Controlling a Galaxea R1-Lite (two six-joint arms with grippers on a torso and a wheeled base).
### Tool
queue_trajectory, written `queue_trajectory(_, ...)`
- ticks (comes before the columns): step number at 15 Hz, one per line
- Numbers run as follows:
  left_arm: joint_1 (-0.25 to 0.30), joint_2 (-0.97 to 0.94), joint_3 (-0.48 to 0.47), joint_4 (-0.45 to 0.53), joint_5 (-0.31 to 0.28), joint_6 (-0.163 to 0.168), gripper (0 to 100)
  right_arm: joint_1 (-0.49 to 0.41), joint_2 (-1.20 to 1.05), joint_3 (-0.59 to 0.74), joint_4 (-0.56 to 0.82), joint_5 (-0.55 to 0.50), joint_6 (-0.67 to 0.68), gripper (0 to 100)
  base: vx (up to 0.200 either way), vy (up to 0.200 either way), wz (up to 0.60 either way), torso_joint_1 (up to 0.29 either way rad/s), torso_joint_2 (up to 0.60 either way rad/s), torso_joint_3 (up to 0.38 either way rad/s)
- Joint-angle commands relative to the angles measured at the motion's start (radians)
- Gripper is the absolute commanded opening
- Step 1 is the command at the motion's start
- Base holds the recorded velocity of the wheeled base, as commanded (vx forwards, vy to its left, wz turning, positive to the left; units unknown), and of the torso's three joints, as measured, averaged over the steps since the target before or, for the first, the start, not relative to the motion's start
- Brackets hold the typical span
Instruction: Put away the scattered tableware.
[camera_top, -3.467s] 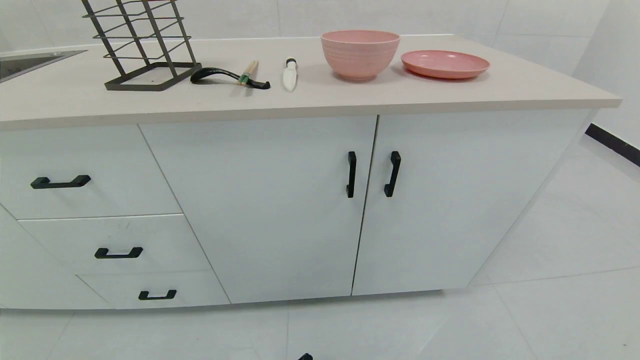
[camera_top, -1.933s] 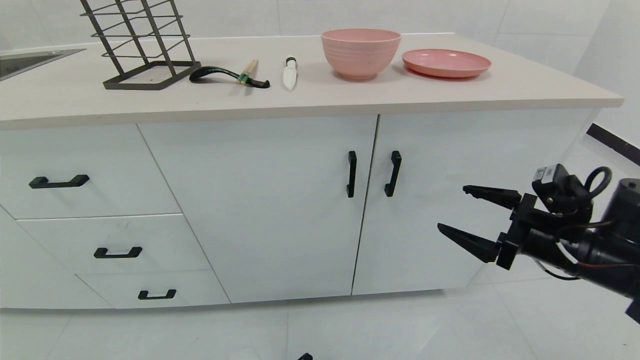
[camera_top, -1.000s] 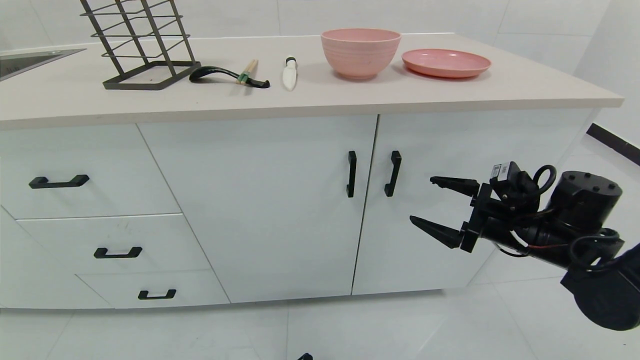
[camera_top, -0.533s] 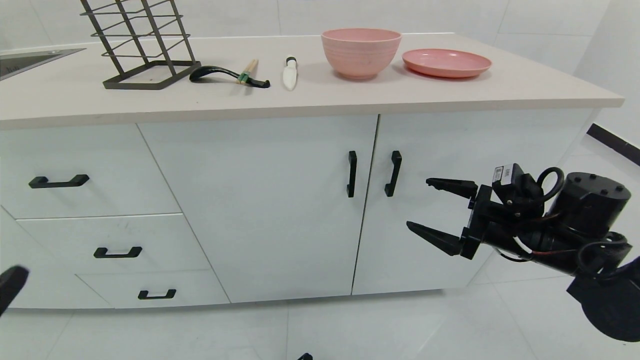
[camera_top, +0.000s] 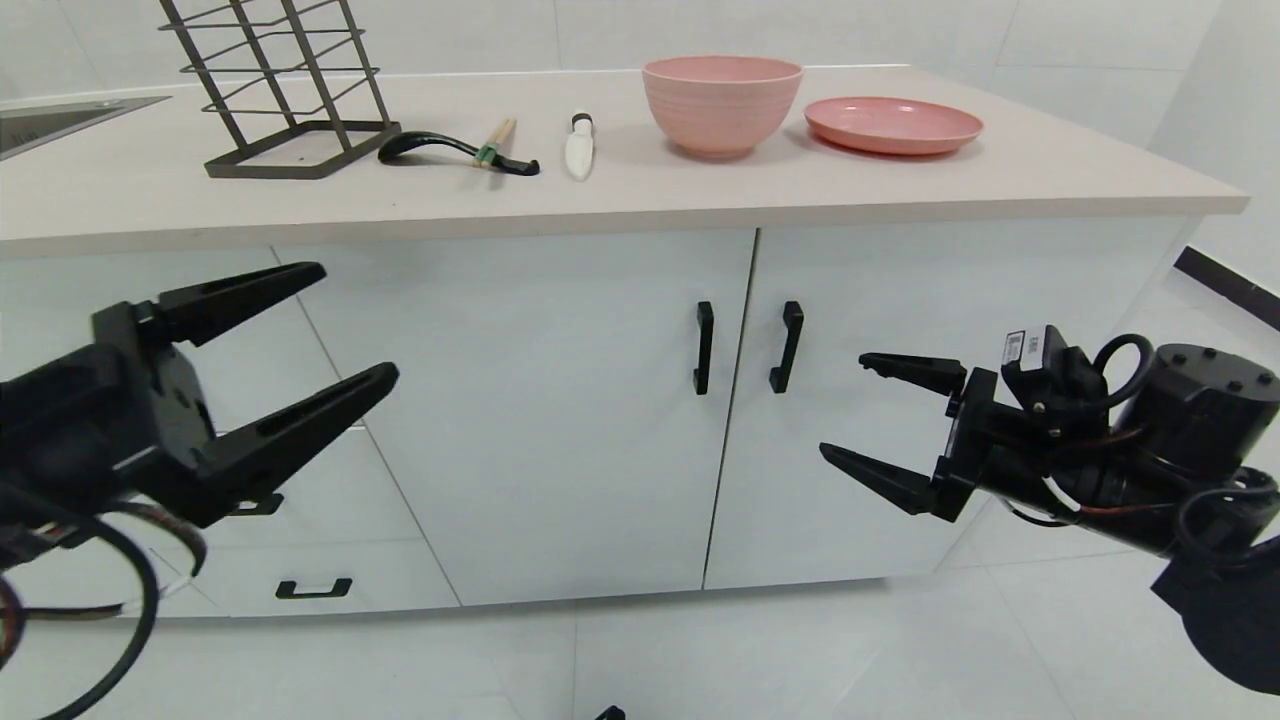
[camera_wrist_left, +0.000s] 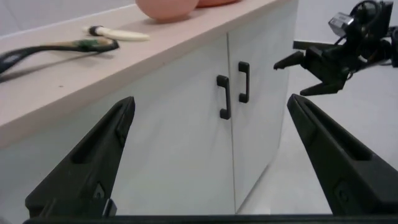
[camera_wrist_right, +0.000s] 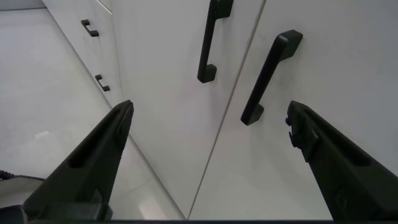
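Before white cabinet doors (camera_top: 560, 400), below beige countertop (camera_top: 900, 190): right gripper (camera_top: 842, 404) and left gripper (camera_top: 358, 320) both spread wide, empty. Round pink bowl (camera_top: 721, 105), flat pink plate (camera_top: 892, 125), black ladle (camera_top: 440, 150), wooden chopsticks (camera_top: 497, 140), white utensil (camera_top: 579, 150) lie up top. Risk: rising fingertips may clip counter edge; chopsticks cross ladle, so grabbing one likely drags other.

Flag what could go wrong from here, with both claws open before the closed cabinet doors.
The right claw faces two close-set handles; aiming for the right door handle, a finger could snag the left door handle. The chopsticks seem to lie across the black spoon, so lifting one may drag the other.
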Motion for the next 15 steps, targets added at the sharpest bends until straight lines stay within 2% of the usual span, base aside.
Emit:
queue_trajectory(1,-0.017,0.216,-0.040,-0.077,-0.045,0.009,100,-0.001,-0.007,0.002,-0.001,0.000,-0.001,100,0.000,0.000,0.00,0.000,0.00,0.000)
queue_trajectory(3,-0.026,0.340,-0.068,-0.166,-0.102,0.009,100,-0.001,-0.005,0.002,-0.001,0.001,-0.001,100,0.000,0.000,0.00,0.000,0.00,0.000)
queue_trajectory(5,-0.025,0.490,-0.105,-0.325,-0.223,0.003,100,0.001,-0.005,-0.003,-0.003,0.017,-0.001,100,0.000,0.000,0.00,0.000,0.00,0.000)
queue_trajectory(7,-0.020,0.588,-0.146,-0.426,-0.307,-0.002,100,-0.002,-0.004,-0.004,-0.003,0.026,-0.002,100,0.000,0.000,0.00,0.000,0.00,0.000)
queue_trajectory(9,-0.029,0.662,-0.207,-0.462,-0.335,-0.025,100,-0.002,0.002,-0.015,-0.003,0.027,-0.002,100,0.000,0.000,0.00,0.000,0.00,0.000)
queue_trajectory(13,-0.089,0.768,-0.371,-0.463,-0.358,-0.117,100,-0.008,0.056,-0.060,-0.005,0.064,-0.022,100,0.000,0.000,0.00,0.000,0.00,0.000)
queue_trajectory(15,-0.112,0.808,-0.436,-0.463,-0.373,-0.143,100,-0.011,0.084,-0.083,-0.005,0.078,-0.025,100,0.000,0.000,0.00,0.000,0.00,0.000)
